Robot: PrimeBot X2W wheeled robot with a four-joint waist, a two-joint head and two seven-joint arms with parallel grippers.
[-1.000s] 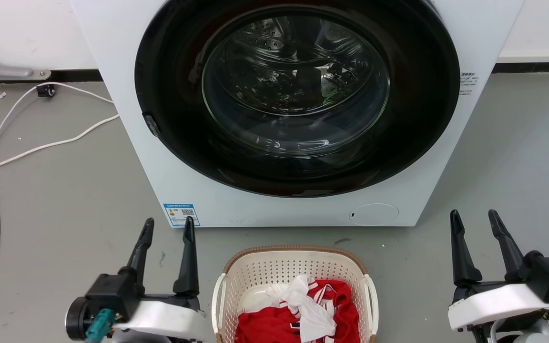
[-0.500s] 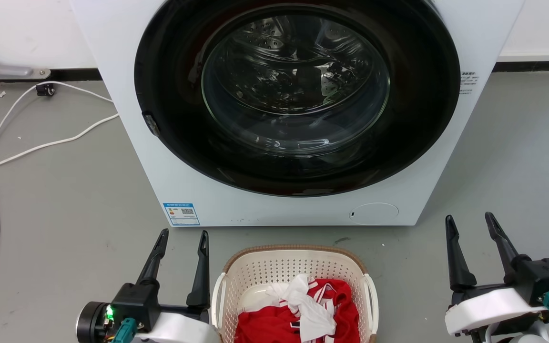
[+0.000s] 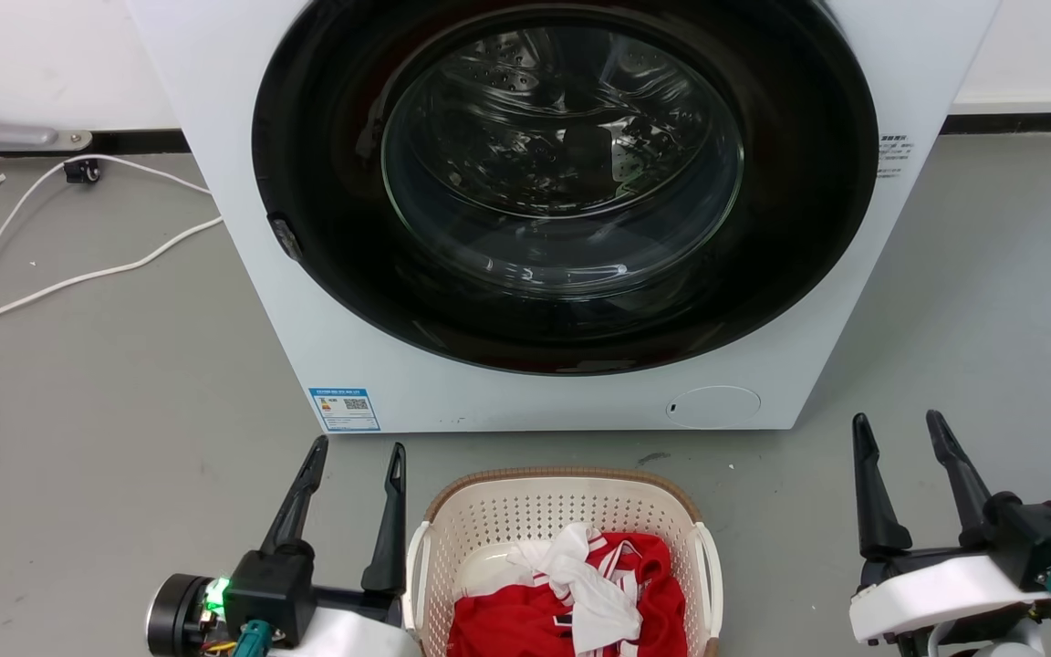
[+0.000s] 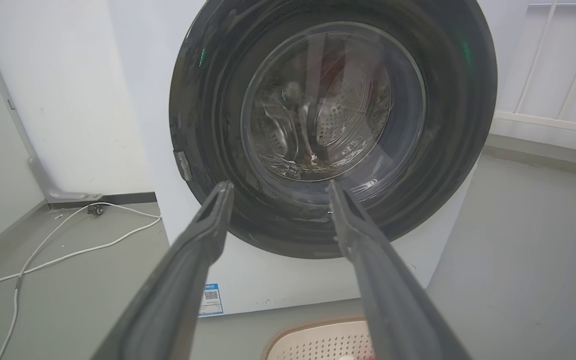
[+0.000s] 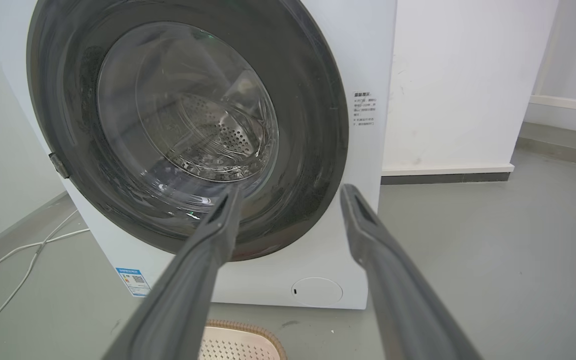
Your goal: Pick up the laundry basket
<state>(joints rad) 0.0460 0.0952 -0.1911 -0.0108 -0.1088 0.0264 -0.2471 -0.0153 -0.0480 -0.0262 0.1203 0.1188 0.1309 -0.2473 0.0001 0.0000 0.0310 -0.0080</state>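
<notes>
Left end effector (image 3: 359, 446), fingers spread and empty, has shifted inward; the laundry basket (image 3: 525, 516) now sits just right of it. Right end effector (image 3: 896, 419), likewise spread and empty, has barely moved, with the basket well to its left.

left end effector (image 3: 359, 447): fingers apart, empty | right end effector (image 3: 896, 418): fingers apart, empty

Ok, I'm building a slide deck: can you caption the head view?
Open left gripper and right gripper flank the laundry basket of red and white clothes before a washing machine.
</notes>
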